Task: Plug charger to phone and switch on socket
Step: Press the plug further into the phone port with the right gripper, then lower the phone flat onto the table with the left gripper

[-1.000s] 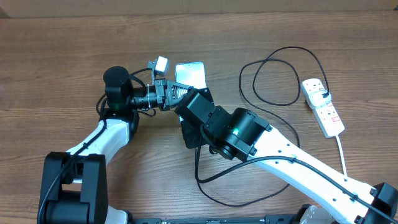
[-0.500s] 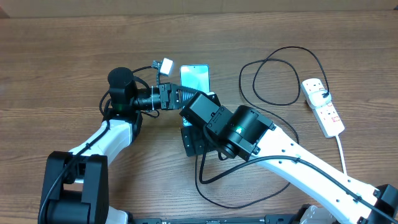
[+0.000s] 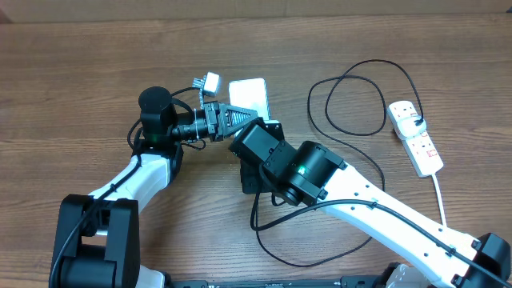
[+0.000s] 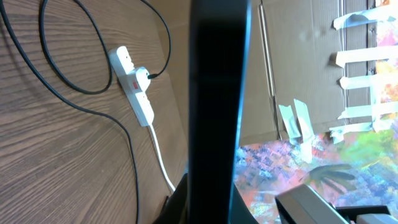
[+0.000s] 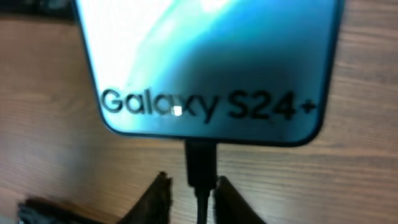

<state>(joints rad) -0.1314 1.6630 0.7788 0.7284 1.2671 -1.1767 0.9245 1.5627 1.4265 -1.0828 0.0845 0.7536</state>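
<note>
The phone (image 5: 205, 56) shows "Galaxy S24+" on its light screen; in the overhead view (image 3: 249, 94) it is at the table's middle back. My left gripper (image 3: 237, 119) is shut on the phone, whose dark edge (image 4: 217, 93) fills the left wrist view. The charger's connector tip (image 5: 200, 165) sits in the phone's bottom edge. My right gripper (image 5: 191, 194) straddles the tip, with a gap at the left finger. The black cable (image 3: 358, 100) loops to its adapter (image 3: 417, 122), plugged in the white socket (image 3: 418, 138), which also shows in the left wrist view (image 4: 133, 86).
The socket's white cord (image 3: 439, 196) runs toward the front right edge. Slack cable (image 3: 276, 240) loops on the table under my right arm (image 3: 308, 172). A cardboard wall with tape strips (image 4: 360, 56) stands behind the table.
The phone and both grippers have shifted slightly, right and then back left; the screen has turned from blue to whiter. The cable and socket have not moved.
</note>
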